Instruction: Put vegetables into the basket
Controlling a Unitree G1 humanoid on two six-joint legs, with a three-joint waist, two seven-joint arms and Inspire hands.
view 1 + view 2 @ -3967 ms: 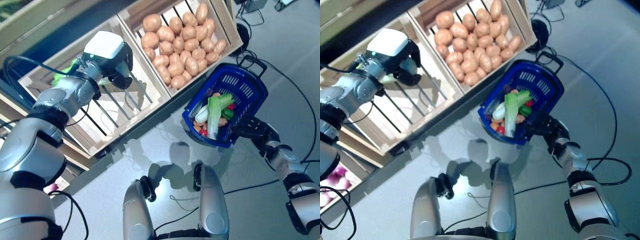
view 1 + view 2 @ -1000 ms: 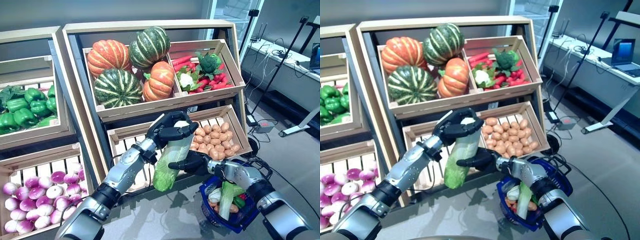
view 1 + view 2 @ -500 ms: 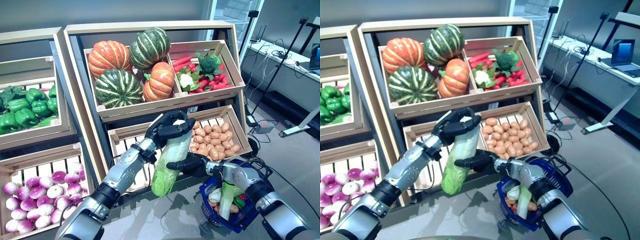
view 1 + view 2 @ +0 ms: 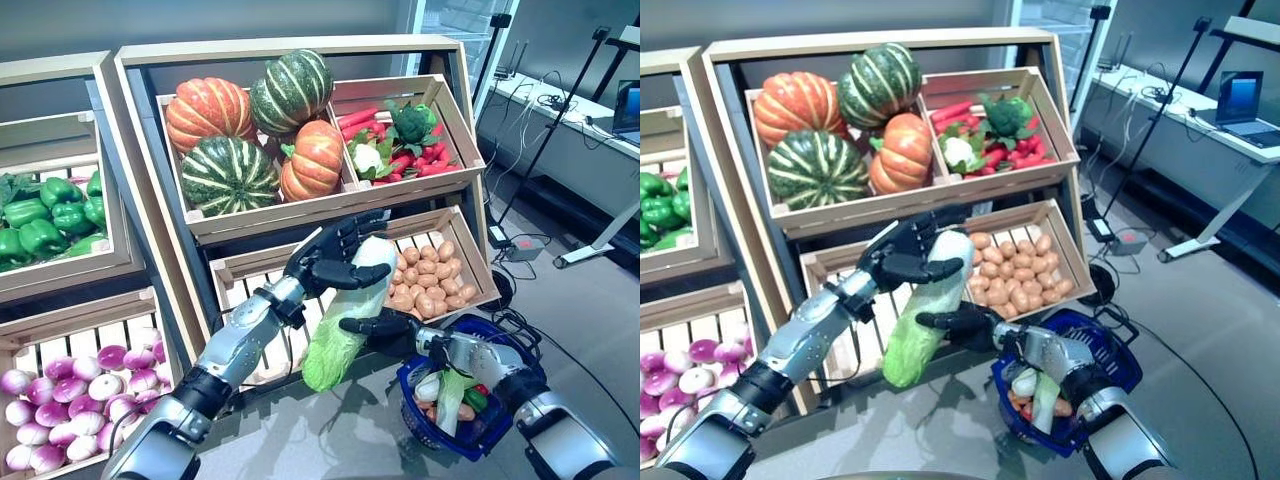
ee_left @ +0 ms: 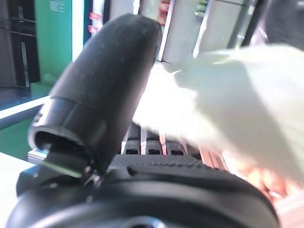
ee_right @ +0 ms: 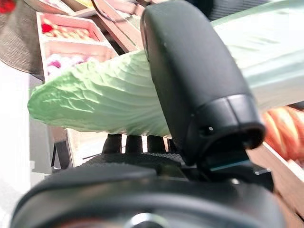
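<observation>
Two hands are meeting on one cabbage (image 4: 342, 315) in the open air before the shelves, well clear of any crate rim. The left hand (image 4: 335, 256) is lying over the cabbage's pale stem end, fingers spread and only loosely bent, thumb across the front; whether it is truly gripping cannot be told. The right hand (image 4: 385, 330) is pressing against the cabbage's middle from the side, thumb laid over it in the right wrist view, fingers reaching behind; its grip cannot be told either. The cabbage is hanging tilted, white at the top, shading to crinkled green leaf at its lower tip, which is pointing down over grey floor just left of the basket (image 4: 509, 394).

The blue basket is sitting below the right arm, already holding a leek-like stalk and small red and green pieces. Behind stand four pumpkins (image 4: 233, 172), two orange and two striped green, in one crate; beside it is a crate of mixed vegetables (image 4: 400, 142), and below that, potatoes (image 4: 430, 270). Green peppers (image 4: 45, 215) and purple onions (image 4: 60, 395) are filling the crates at left.
</observation>
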